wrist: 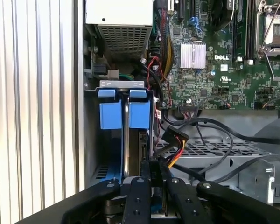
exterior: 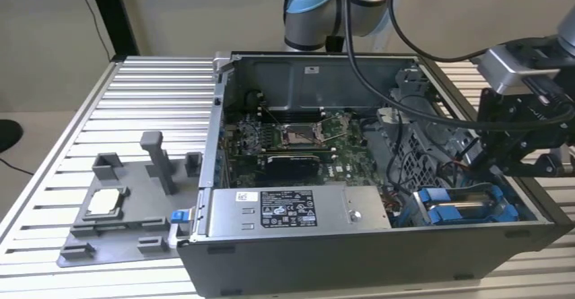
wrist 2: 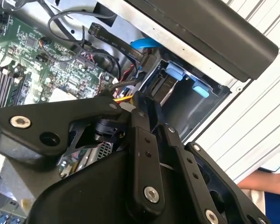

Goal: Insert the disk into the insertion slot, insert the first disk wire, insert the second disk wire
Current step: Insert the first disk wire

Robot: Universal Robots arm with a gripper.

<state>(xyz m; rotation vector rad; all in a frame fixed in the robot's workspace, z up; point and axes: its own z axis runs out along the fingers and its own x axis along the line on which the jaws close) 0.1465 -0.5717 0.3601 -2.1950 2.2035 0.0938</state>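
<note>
One silver disk in its blue plastic caddy (wrist: 113, 116) sits in the single grey perforated-metal insertion slot (wrist: 89, 140). One black gripper (wrist: 151, 176), clenched, hovers near one black yellow-and-red-wired connector (wrist: 173, 137).

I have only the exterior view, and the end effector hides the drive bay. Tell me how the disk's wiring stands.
Observer: In the first wrist view, a black connector on yellow, red and black wires hangs free beside the disk, apart from it.
Operator: Give me the end effector's place.
Observer: In that first wrist view the end effector is by the insertion slot, at the end away from the disk's blue tabs, and those wires run right up to it.
Operator: Check around the table.
Observer: In the second wrist view, part of a person in blue clothing is beyond the edge of the table, past the case.
</note>
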